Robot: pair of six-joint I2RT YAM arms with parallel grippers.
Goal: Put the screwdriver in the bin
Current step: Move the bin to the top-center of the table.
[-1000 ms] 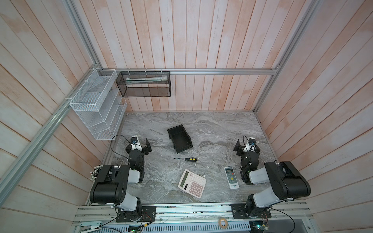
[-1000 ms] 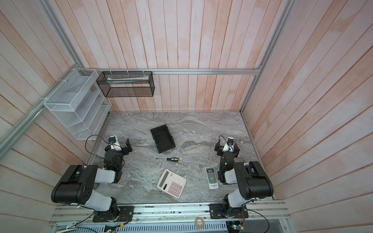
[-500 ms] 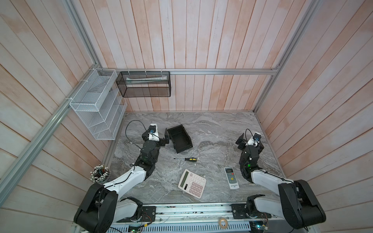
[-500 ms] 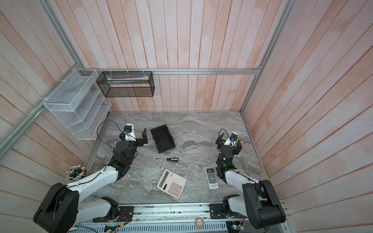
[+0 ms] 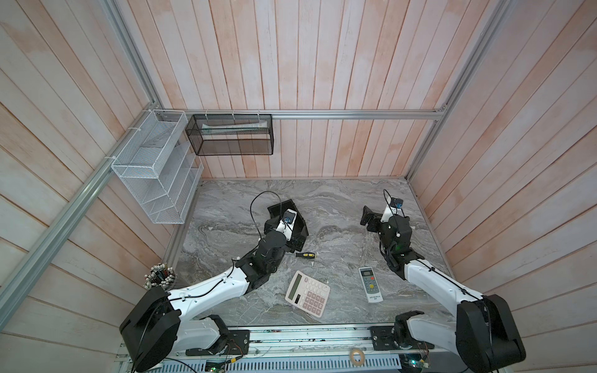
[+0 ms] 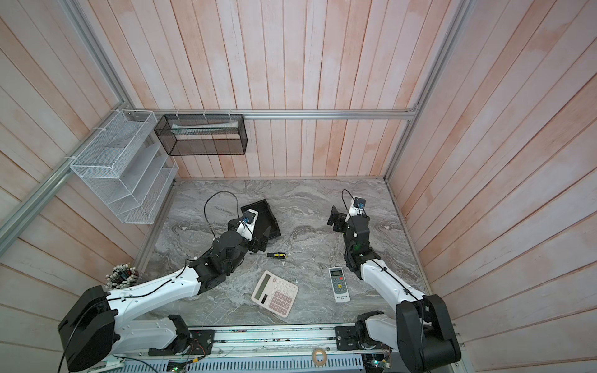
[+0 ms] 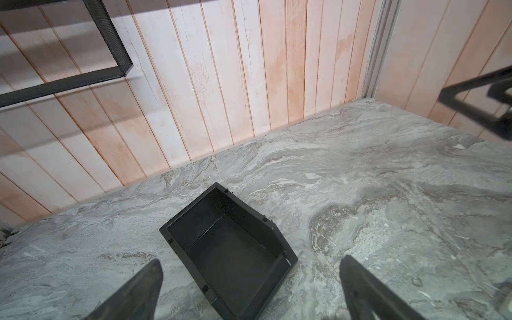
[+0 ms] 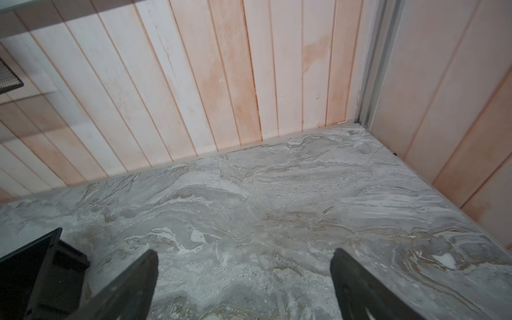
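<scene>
Hovering over the bin (image 7: 227,249), the left gripper (image 7: 250,261) gapes wide and empty, probably positioning for the screwdriver (image 5: 305,255) lying nearby on the desk (image 5: 339,226); the right gripper (image 8: 244,252), equally wide, moves apart.

Grey marbled table (image 5: 339,200), black bin (image 7: 249,213), screwdriver (image 5: 306,255), calculator (image 5: 308,297), remote control (image 5: 370,284)

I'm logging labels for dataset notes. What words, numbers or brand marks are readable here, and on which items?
No text can be read in any view.
Calculator: key markings too small to read.
Remote control: dark print below its buttons, too small to read.
Screwdriver: no marking visible.
Bin: no marking visible.
</scene>
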